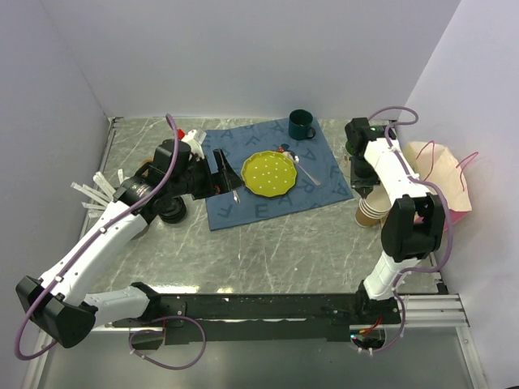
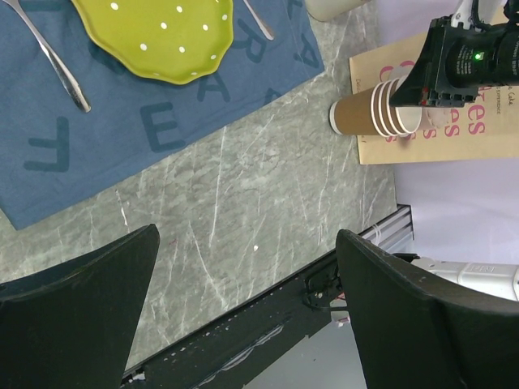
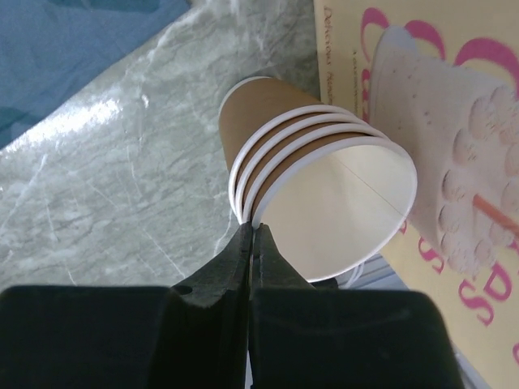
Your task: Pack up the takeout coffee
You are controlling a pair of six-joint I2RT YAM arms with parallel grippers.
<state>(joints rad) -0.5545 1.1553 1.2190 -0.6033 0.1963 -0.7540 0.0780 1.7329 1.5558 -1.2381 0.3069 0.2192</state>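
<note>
A stack of lidless brown paper cups [image 1: 371,209] [image 2: 377,109] [image 3: 324,186] stands at the right, beside a paper bag [image 1: 442,170] [image 3: 454,162]. My right gripper [image 1: 366,193] [image 3: 253,229] is shut, its tips pinched together on the white rim of the top cup. Over the left edge of the blue cloth [image 1: 235,212], my left gripper [image 1: 220,172] [image 2: 247,308] hangs wide open with nothing between its fingers. A round black top [image 1: 171,212] shows under the left forearm. It may be the takeout coffee, but the arm hides most of it.
A yellow-green dotted plate [image 1: 269,173] [image 2: 162,32] and metal cutlery [image 2: 57,57] lie on the cloth. A dark green mug [image 1: 301,124] stands at its far edge. White plastic cutlery [image 1: 97,194] lies at the far left. Walls close in on three sides.
</note>
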